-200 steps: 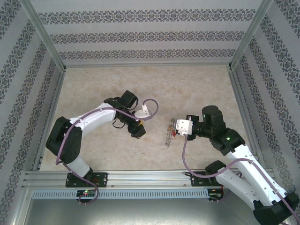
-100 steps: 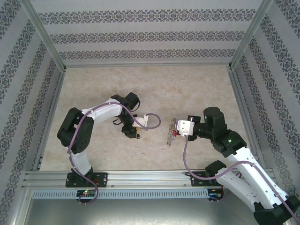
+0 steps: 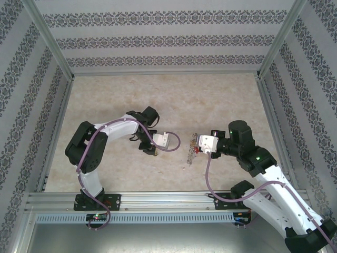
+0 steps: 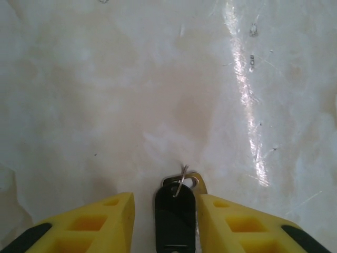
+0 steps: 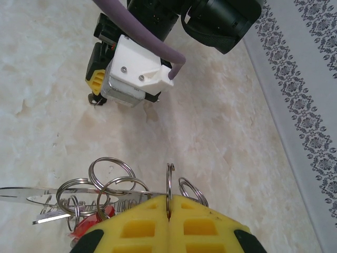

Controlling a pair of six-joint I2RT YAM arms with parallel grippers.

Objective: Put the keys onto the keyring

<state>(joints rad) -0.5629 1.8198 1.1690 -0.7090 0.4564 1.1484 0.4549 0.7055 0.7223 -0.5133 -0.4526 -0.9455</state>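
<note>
Table [image 3: 221, 100]: pale marbled top. The left arm [image 3: 113, 129] is folded toward centre; the right arm [image 3: 274, 174] is reached toward 9 o'clock.

Left gripper [image 4: 166, 196]: jaws are spread, one yellow finger on either side of the key.

Right gripper [image 5: 169, 199]: jaws are pressed together, pinching the keyring's wire.

Keyring [image 5: 108, 192]: seen at 3 o'clock of the left gripper, apart from it.

Key [image 4: 175, 216]: black head seen at 6 o'clock in the left wrist view, with a gap at its 9 o'clock side.
</note>
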